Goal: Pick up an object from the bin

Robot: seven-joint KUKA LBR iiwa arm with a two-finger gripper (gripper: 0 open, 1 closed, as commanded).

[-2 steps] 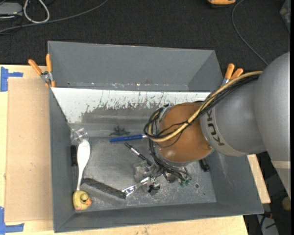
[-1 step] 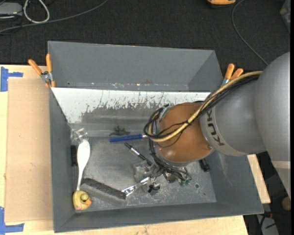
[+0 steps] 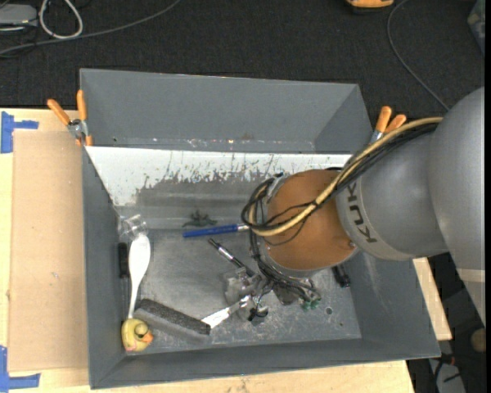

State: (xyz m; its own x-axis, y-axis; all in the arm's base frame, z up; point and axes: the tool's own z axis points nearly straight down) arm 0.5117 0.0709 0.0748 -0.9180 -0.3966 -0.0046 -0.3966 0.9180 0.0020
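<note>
My gripper (image 3: 252,295) pokes out from under the orange wrist cover, low over the bin floor right of centre. Its dark fingers sit among a small clutter of a white flat piece (image 3: 217,318) and a green bit (image 3: 311,303). A thin black stick (image 3: 227,255) lies just up-left of the gripper. A blue pen (image 3: 210,231) lies beyond it, toward the back wall.
Along the bin's left side lie a white spoon-like scoop (image 3: 137,262), a black marker (image 3: 122,261), a dark grey bar (image 3: 172,318) and a yellow rubber duck (image 3: 136,334). A small dark toy (image 3: 200,218) rests by the back wall. The arm covers the bin's right side.
</note>
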